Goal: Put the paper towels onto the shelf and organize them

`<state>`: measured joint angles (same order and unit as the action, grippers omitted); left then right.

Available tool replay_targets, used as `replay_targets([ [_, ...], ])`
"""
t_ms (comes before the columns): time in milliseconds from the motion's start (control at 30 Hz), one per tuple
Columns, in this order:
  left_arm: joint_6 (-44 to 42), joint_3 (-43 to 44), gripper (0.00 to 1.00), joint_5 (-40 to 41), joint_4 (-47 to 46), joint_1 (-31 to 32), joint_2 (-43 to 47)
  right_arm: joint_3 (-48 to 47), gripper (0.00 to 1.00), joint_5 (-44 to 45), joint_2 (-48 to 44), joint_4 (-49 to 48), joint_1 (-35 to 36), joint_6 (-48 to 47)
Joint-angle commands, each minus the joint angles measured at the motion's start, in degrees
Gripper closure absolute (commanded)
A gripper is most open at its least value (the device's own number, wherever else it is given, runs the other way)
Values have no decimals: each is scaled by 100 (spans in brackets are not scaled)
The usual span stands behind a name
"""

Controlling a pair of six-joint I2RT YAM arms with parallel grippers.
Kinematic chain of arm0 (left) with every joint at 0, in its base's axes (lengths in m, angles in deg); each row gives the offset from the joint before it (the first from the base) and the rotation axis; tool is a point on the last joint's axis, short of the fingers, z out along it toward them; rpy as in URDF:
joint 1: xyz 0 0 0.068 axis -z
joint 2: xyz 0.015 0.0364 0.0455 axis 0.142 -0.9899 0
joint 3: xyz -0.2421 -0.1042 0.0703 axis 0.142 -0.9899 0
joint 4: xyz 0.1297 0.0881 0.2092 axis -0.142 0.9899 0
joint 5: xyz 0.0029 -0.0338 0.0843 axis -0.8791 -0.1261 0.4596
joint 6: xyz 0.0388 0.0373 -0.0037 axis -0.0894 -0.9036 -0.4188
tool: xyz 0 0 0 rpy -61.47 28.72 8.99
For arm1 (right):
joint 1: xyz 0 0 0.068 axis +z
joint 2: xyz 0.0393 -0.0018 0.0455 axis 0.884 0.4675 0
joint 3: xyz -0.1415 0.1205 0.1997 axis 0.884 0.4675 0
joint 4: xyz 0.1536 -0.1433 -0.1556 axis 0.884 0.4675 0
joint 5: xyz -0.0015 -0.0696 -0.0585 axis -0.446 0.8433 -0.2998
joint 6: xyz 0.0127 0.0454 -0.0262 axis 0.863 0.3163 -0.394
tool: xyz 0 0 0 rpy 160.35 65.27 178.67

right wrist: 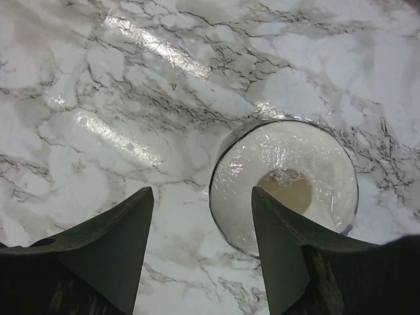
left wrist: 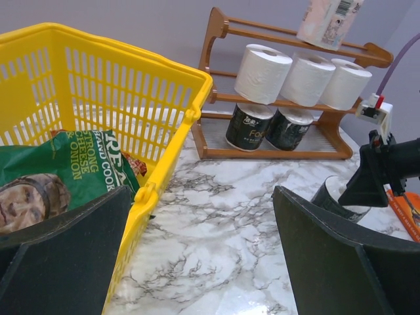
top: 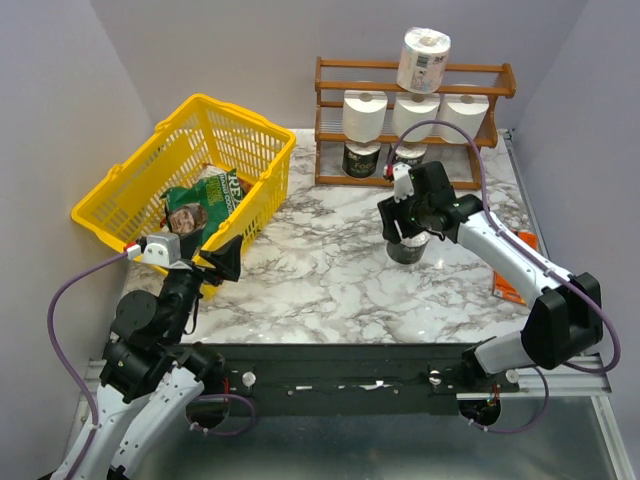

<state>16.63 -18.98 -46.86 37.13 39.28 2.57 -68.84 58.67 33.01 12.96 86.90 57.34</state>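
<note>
The right gripper is hovering w/ jaws apart above the film-wrapped roll, which is standing upright on the marble table at lower right of the wrist view, more under one finger than between both. The left gripper is hanging w/ fingers spread beside the yellow basket. I am judging the roll light and soft but its film slippery, so I am advising a hold across the outer sides, approx. mid-height. I am counting 7 rolls: this 1, and on the shelf, upper right of the top view, 3 bare white rolls, 2 dark-wrapped rolls and 1 printed roll.
</note>
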Motion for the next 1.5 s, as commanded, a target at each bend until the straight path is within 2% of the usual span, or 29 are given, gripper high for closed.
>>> replay_targets([
  [0,55,-42,1,-94,-60,-26,73,67,30,658,176,96,132,201],
  [100,47,-33,1,-103,-60,-26,65,93,30,1001,229,26,185,183],
  [500,46,-33,1,-129,-60,-26,-14,278,32,1168,747,-97,335,25],
  [600,46,-42,1,-94,-52,-26,-14,252,38,1502,844,-98,344,-45],
  [733,38,-42,1,-77,-43,-26,-32,304,50,1625,766,-115,344,-693],
  [1000,20,-25,1,20,-8,-26,-15,779,57,1459,-8,-879,117,-2251],
  [1200,20,-33,1,81,-8,-26,-41,384,53,459,141,-1169,-788,-3155],
  [1233,11,-16,1,73,1,-26,-50,357,50,222,193,-1231,-851,-3522],
  [1467,-6,-42,1,134,-16,-26,-50,-284,49,-61,940,-1460,-1422,-4404],
])
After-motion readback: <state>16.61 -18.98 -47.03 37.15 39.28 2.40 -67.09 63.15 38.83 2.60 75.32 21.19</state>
